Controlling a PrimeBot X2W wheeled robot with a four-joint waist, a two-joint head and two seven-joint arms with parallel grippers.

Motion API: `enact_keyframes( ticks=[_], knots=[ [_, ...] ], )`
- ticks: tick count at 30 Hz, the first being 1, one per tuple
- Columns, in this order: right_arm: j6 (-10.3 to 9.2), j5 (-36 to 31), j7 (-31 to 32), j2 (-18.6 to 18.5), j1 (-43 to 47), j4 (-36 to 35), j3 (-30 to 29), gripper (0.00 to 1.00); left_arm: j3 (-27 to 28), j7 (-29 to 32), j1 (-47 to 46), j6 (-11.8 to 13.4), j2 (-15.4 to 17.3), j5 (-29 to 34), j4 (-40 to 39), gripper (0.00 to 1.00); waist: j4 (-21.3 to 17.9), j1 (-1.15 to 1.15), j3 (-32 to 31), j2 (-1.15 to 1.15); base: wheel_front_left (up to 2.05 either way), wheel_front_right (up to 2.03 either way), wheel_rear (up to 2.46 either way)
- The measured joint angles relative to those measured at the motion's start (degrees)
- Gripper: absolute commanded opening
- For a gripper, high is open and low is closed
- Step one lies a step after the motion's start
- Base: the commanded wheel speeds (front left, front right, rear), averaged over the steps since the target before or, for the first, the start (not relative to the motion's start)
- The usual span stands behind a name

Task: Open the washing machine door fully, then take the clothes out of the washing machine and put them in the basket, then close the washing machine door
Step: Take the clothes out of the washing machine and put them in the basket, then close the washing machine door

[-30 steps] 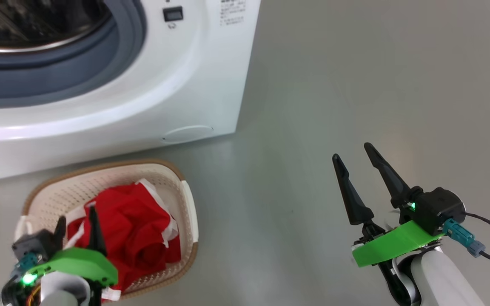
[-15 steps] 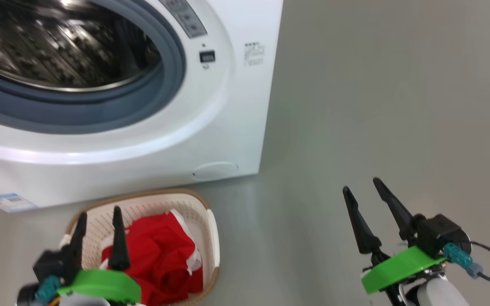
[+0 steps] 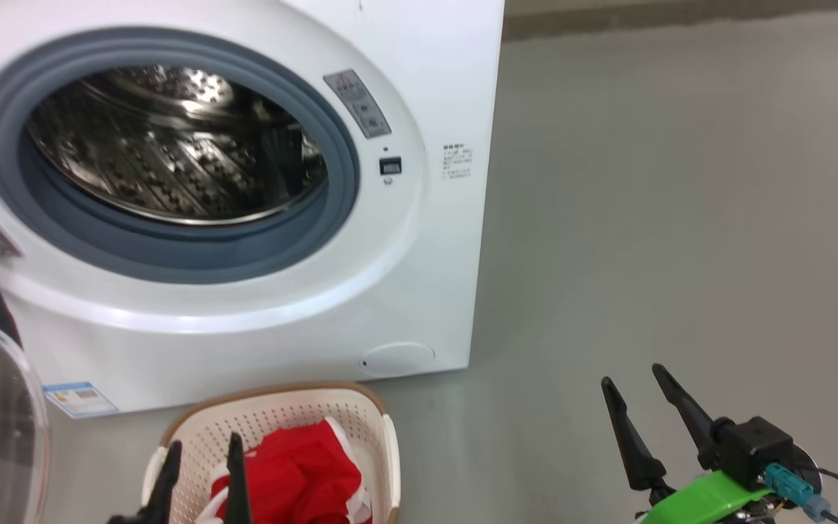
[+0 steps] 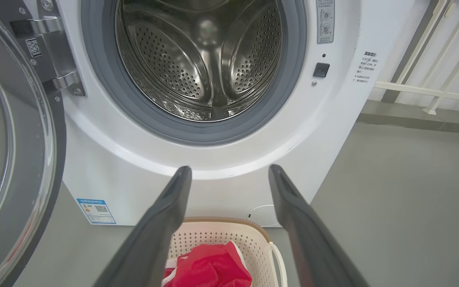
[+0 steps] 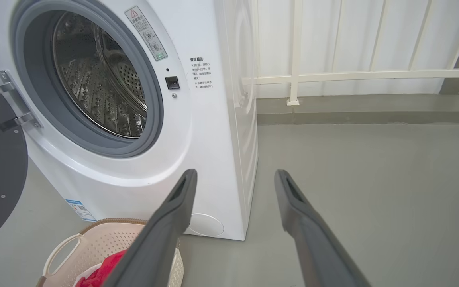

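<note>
Camera tilt is the main change from a second ago: the head view now looks higher, so everything has slid down the picture, and that's the view shifting, not the stuff moving. Back then the opening of the washing machine [image 3: 426, 240] was cut off at the top. Now the whole grey ring and the steel drum [image 3: 172, 160] are in view, plus the blue label [image 3: 77, 399] and the small round flap [image 3: 397, 358] lower down.

The washing machine door [image 4: 18, 159] hangs wide open on its hinge at the left, its glass bowl poking in at the head view's left edge.

The basket [image 3: 281, 422] sits on the floor [image 3: 681, 218] right in front of the machine, same as before, with the clothes [image 3: 302, 473] piled inside as a red heap with white trim.

The left end effector [image 3: 203, 442] showed its green mount earlier; now just two dark fingertips stick up at the bottom edge, over the basket, spread apart and holding nothing. The right end effector [image 3: 631, 375] is off to the right above bare floor, fingers also apart, nothing between them, a little way from where it was a second ago.
</note>
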Motion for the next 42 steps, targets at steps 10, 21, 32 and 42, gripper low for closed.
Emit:
enact_keyframes(
  ticks=[10, 21, 32, 42],
  knots=[
    [0.00, -1.71, 1.97, 0.03, 2.73, -3.52, -1.35, 1.00, -1.45, 2.32, 4.95, 1.00, 0.98, 1.57, -4.90, 1.00, 0.62, 0.00, -3.96, 0.00, 0.00, 0.00, 0.00],
    [0.00, -2.29, 3.39, 0.09, 4.86, -5.60, -2.16, 1.00, -2.04, 2.88, 5.92, 1.71, 1.96, 2.37, -5.84, 1.00, 0.43, 0.00, -5.03, 0.00, 0.00, 0.00, 0.00],
    [0.00, -2.27, 3.98, 0.20, 5.10, -6.34, -2.16, 1.00, -2.56, 2.90, 6.02, 2.53, 2.27, 2.56, -5.93, 1.00, 0.23, 0.00, -5.03, 0.00, 0.00, 0.00, 0.00],
    [0.01, -2.27, 4.23, 0.21, 5.16, -6.35, -2.22, 1.00, -3.44, 3.13, 6.02, 2.79, 2.32, 2.57, -5.70, 1.00, 0.45, 0.00, -5.38, 0.00, 0.00, 0.00, 0.00]
  ],
)
